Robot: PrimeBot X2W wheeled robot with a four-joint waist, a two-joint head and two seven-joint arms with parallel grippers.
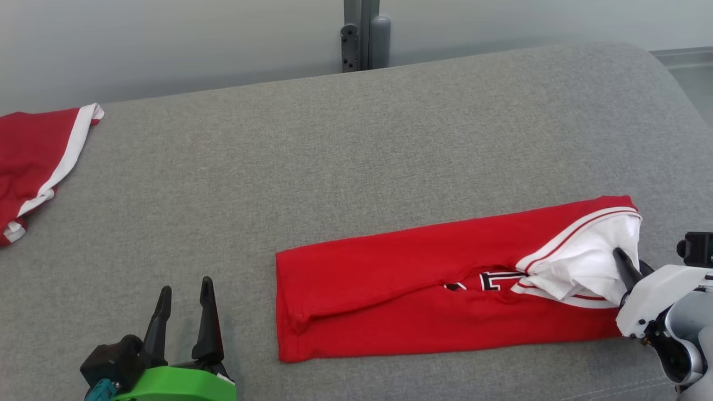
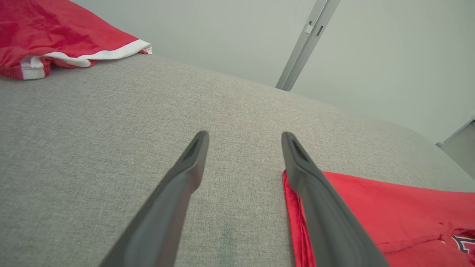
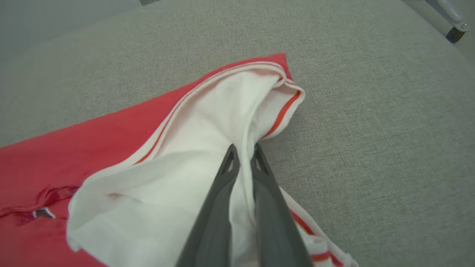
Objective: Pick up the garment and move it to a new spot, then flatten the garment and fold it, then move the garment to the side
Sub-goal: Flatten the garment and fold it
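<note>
A red garment (image 1: 423, 278) with white sleeve trim lies folded into a long band across the grey cushion (image 1: 334, 150), its white end to the right. My right gripper (image 1: 621, 259) is shut on the white sleeve fabric (image 3: 207, 148) at that right end, the cloth bunched and lifted between the fingers (image 3: 222, 193). My left gripper (image 1: 184, 295) stands open above the bare cushion, left of the garment's left edge (image 2: 293, 207), with nothing between its fingers (image 2: 185, 174).
A second red garment (image 1: 33, 161) with a white stripe lies at the cushion's far left edge. A grey metal post (image 1: 362, 33) rises behind the cushion against the pale wall. The cushion's right edge curves off near my right arm.
</note>
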